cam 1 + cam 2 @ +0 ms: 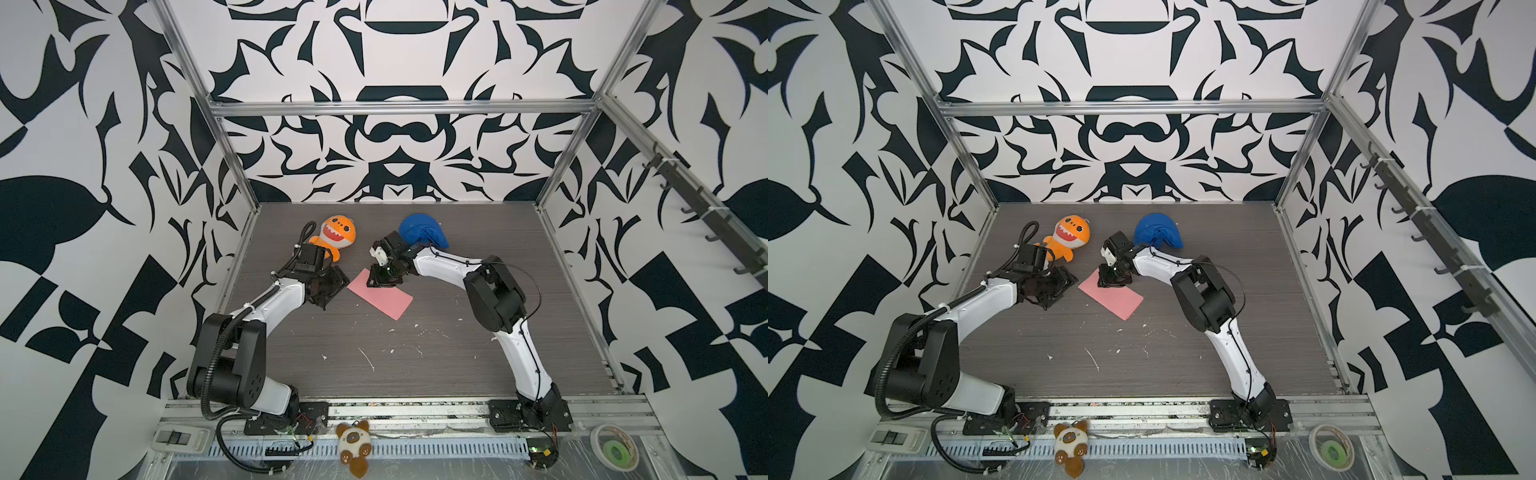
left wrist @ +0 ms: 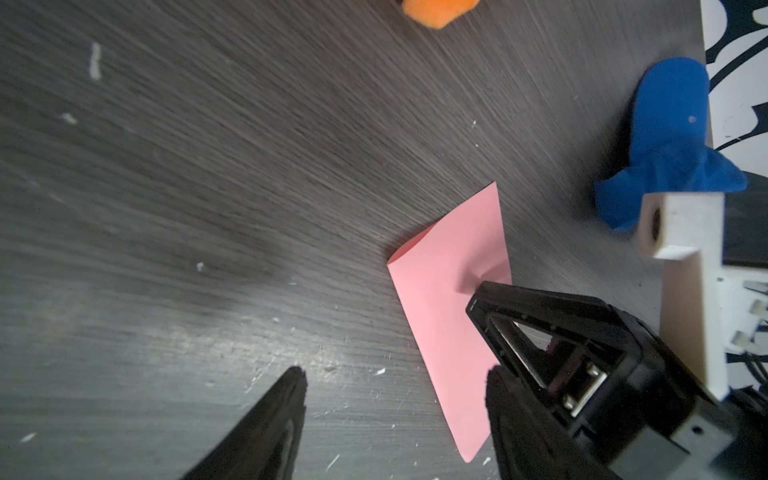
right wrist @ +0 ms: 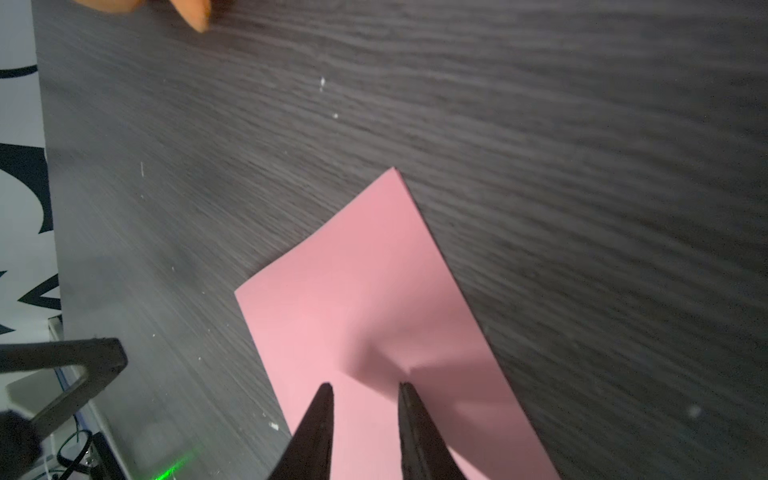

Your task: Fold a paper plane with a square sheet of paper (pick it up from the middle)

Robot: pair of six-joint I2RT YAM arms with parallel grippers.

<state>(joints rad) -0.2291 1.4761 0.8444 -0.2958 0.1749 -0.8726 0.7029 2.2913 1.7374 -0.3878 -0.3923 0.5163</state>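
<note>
Right wrist: right fingers (image 3: 320, 424) are hovering slightly apart over pink paper (image 3: 374, 291), clamping nothing.
Left wrist: left fingers (image 2: 274, 424) are gaping wide.
Advice: flattening the pucker first is looking wise.

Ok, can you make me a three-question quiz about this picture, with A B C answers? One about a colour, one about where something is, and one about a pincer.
1. What colour is the paper?
A green
B pink
C yellow

2. Where is the orange plush toy?
A on the paper
B at the back of the table, left of the blue cloth
C in a pincer

3. How is the left pincer?
A shut on the paper
B shut on the cloth
C open, holding nothing

Answers:
1 B, it looks pink in every view.
2 B, both top views show it there.
3 C, its fingers stand wide apart in the left wrist view.
</note>
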